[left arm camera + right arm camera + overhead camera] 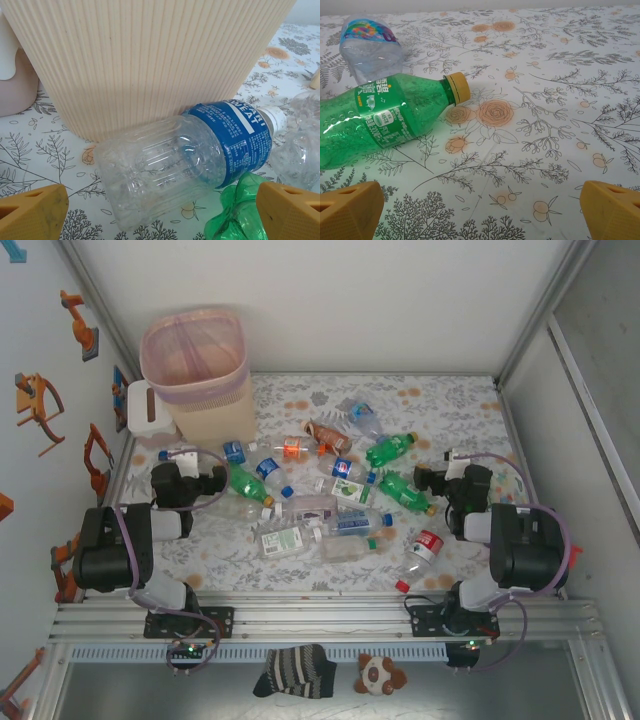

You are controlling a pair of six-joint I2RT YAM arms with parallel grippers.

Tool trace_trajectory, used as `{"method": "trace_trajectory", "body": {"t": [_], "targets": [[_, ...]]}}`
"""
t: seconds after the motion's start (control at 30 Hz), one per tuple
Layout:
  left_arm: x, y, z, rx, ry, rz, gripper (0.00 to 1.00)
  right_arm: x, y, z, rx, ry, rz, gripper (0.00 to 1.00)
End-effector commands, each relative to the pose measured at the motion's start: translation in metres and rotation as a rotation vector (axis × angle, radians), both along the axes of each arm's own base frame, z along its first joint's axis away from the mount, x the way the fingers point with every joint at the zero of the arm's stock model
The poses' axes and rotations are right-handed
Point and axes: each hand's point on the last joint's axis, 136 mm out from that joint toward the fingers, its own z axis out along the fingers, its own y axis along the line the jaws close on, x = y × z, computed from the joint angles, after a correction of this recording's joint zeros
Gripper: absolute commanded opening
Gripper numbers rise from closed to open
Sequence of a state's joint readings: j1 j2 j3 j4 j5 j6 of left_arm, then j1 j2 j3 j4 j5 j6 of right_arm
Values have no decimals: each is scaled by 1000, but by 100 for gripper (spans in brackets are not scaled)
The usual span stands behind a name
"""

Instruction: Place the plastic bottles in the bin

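Observation:
Several crushed plastic bottles (330, 490) lie scattered over the middle of the flowered tablecloth. The beige ribbed bin (195, 370) with its pink liner stands at the back left. My left gripper (190, 465) is open just in front of the bin (150, 60), its fingertips (32, 212) wide apart on either side of a clear bottle with a blue label (190, 160) lying against the bin wall. My right gripper (448, 468) is open over bare cloth, holding nothing. A green bottle with a yellow cap (380, 120) lies ahead of it to the left.
A green bottle base (235, 215) lies beside the clear bottle. A clear bottle with a colourful label (367, 42) sits behind the green one. A small white box (145, 410) stands left of the bin. Walls close the table on three sides.

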State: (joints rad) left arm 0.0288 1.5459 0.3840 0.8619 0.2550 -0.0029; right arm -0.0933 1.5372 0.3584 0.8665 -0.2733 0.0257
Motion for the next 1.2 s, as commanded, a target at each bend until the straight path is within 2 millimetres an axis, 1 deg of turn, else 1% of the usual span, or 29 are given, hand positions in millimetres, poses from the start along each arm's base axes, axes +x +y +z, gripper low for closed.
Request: {"method": "trace_trajectory", "body": {"t": [0.0,0.3,0.33,0.43,0.77,0.9,1.0,1.07,1.17], "targets": [[0,-1,7,9,-36,-15,96,6,0,10,-12,-44,14,99],[1,0,7,9,-34,-13,96,6,0,10,-11,-44,14,99],[1,1,7,11,-34,-4,96,6,1,10,-11,-43,14,99],[6,14,5,13,-19,77,96,6,1,10,-11,-43,15,99],[5,15,6,24,-21,91,96,6,-2,11,-14,-45,0,99],[3,15,14,47,-31,112,96,9,-6,20,-13,-29,-26,99],[-4,31,24,49,-70,212,96,5,-6,28,-8,-17,-31,99],[-7,38,29,47,-80,252,96,1,-5,33,-2,-15,-29,99],[-9,38,41,59,-69,257,96,-5,-4,43,14,17,-35,96]]}}
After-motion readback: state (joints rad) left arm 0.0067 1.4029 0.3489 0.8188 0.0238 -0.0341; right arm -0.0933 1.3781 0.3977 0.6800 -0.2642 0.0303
